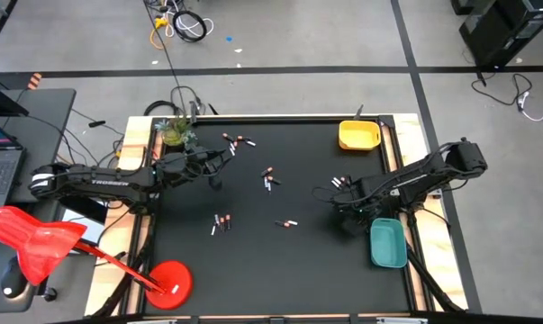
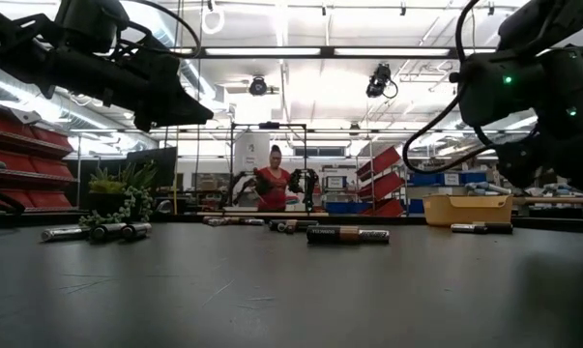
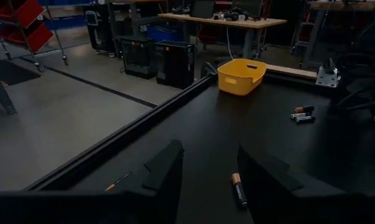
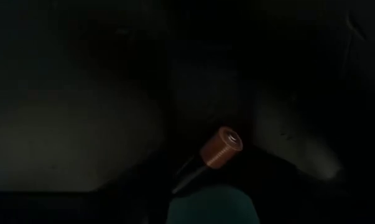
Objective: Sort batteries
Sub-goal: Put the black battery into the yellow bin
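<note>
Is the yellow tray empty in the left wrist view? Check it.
Cannot tell: the yellow tray shows only its outer wall and rim, with its floor hidden.

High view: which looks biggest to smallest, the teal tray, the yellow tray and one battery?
1. Teal tray
2. Yellow tray, only slightly smaller, so nearly a tie
3. Battery, far smaller than either

A yellow tray sits on the black table at about two o'clock, a teal tray down at four o'clock. A small green plant stands near eleven. On the table at eight, a red stand; a person stands far back in the room
</note>
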`<state>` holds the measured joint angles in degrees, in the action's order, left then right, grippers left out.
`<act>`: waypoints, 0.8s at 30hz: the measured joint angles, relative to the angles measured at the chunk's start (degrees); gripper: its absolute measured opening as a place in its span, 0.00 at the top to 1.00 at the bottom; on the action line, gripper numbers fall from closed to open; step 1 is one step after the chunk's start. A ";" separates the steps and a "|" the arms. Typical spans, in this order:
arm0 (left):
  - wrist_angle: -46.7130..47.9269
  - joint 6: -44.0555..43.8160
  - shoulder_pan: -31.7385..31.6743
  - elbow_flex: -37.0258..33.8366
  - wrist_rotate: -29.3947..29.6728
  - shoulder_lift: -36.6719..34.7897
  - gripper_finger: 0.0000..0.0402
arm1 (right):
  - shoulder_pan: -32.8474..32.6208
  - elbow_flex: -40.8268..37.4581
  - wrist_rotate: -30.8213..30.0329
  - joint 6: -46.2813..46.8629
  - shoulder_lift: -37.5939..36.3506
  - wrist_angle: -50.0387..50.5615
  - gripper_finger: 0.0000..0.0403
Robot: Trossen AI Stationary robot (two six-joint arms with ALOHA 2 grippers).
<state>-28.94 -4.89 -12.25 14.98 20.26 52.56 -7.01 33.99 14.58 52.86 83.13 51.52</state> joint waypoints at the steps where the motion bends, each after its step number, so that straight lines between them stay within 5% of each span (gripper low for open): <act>1: -0.05 0.00 0.00 0.00 -0.01 0.00 0.61 | -0.03 0.14 -0.39 -0.36 0.05 0.09 0.55; 11: -0.97 0.04 -0.01 0.00 0.01 0.00 0.61 | -0.07 0.40 -2.15 -1.62 0.01 0.27 0.88; 17: -0.97 0.13 -0.01 0.00 0.01 0.00 0.61 | -0.12 1.47 -2.87 -2.91 0.18 1.10 0.88; 24: -1.23 0.13 -0.01 0.00 0.01 0.00 0.61 | 0.05 6.16 -11.52 -5.55 -1.62 3.51 0.88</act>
<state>-30.17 -4.75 -12.26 14.98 20.27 52.56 -6.96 40.15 3.06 47.31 81.51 55.04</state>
